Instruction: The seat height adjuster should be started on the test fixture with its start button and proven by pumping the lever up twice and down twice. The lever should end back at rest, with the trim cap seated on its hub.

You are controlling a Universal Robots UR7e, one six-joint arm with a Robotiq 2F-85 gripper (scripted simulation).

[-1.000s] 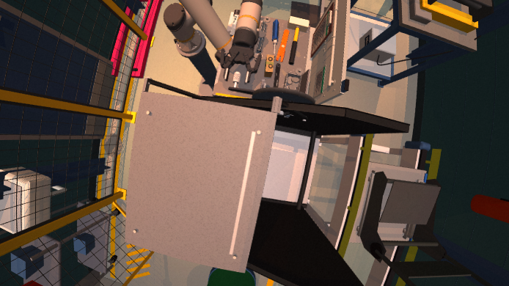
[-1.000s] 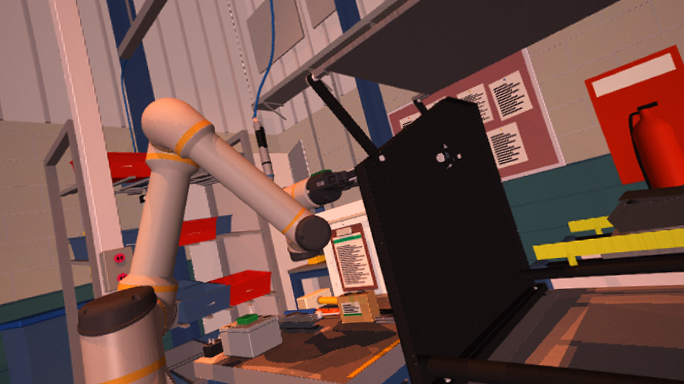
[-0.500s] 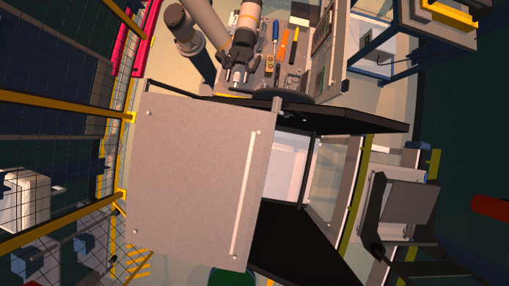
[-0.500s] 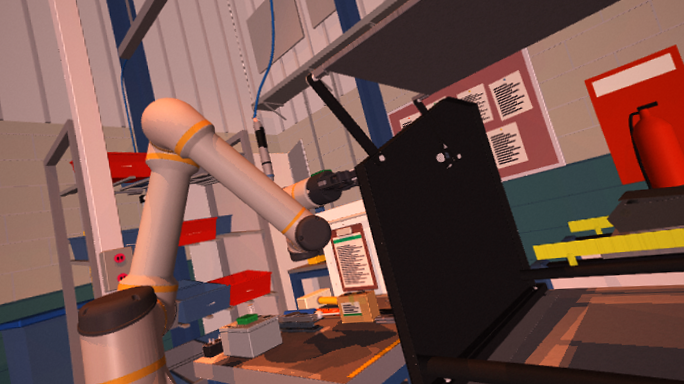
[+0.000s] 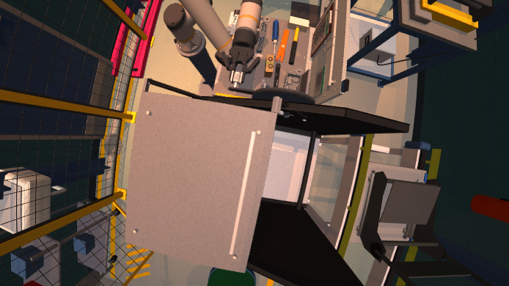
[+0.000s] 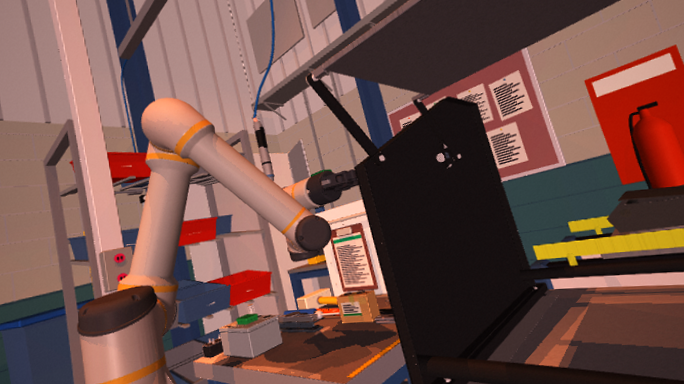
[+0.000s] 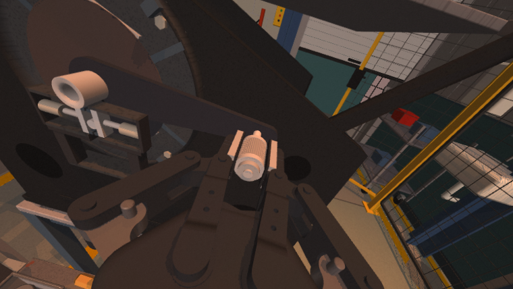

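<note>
A pale knurled lever grip [image 7: 250,158] sits between my fingers, and my gripper [image 7: 252,150] is closed on it. The grip caps the end of a dark flat lever arm [image 7: 168,104]. That arm runs up and left to a hub with a pale cylinder [image 7: 79,88] on it. From the side camera my gripper [image 5: 237,73] clasps the same grip [image 5: 236,77] just above the black fixture plate's edge. The start button box with a green top [image 6: 250,335] sits on the bench below. My gripper [image 6: 347,179] is partly hidden behind the black fixture panel [image 6: 443,237] in the second side camera.
The black fixture panel stands close against my fingers. A large grey panel [image 5: 198,176] is mounted above it. Hand tools [image 5: 284,46] lie on the bench behind my wrist. A cardboard box [image 6: 359,306] and clipboard [image 6: 352,256] stand on the bench. Yellow mesh fencing [image 5: 62,128] closes the left side.
</note>
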